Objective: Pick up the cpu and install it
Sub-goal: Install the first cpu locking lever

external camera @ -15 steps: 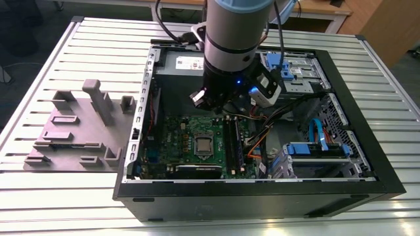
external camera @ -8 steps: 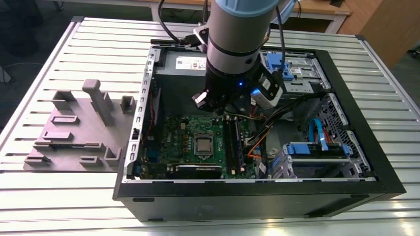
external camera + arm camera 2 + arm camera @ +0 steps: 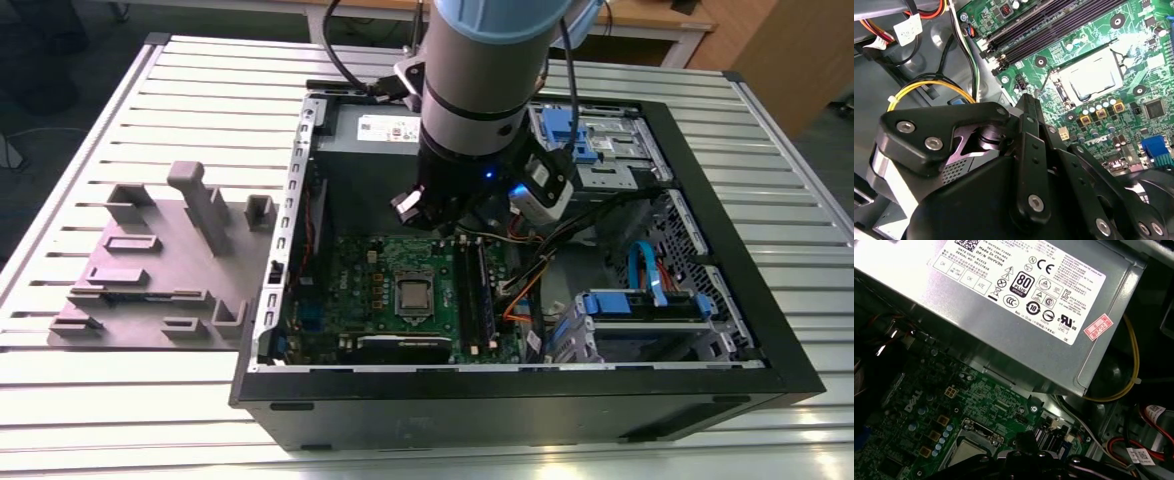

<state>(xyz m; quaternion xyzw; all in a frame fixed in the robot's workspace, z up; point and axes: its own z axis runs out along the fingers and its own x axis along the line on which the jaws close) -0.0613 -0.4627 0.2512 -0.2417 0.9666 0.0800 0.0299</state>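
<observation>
The cpu (image 3: 416,296) is a small silvery-grey square lying flat inside the metal socket frame (image 3: 416,277) on the green motherboard (image 3: 350,290). The second wrist view shows the cpu (image 3: 1093,76) bright and square within the frame. In the first wrist view the cpu (image 3: 965,454) sits low in the picture, partly cut off. My gripper (image 3: 458,232) hangs above the board inside the case, nearer the power supply than the socket, apart from the cpu. Its black linkage (image 3: 1026,165) covers much of the second wrist view, with nothing seen held in it.
The open black PC case (image 3: 534,385) lies on a slatted metal table (image 3: 200,90). A grey power supply (image 3: 1019,305) is at the far end, with drive bays and blue cables (image 3: 641,270) on the exterior view's right. A matte grey tray (image 3: 160,260) with raised blocks sits left of the case. Memory slots (image 3: 1054,25) run beside the socket.
</observation>
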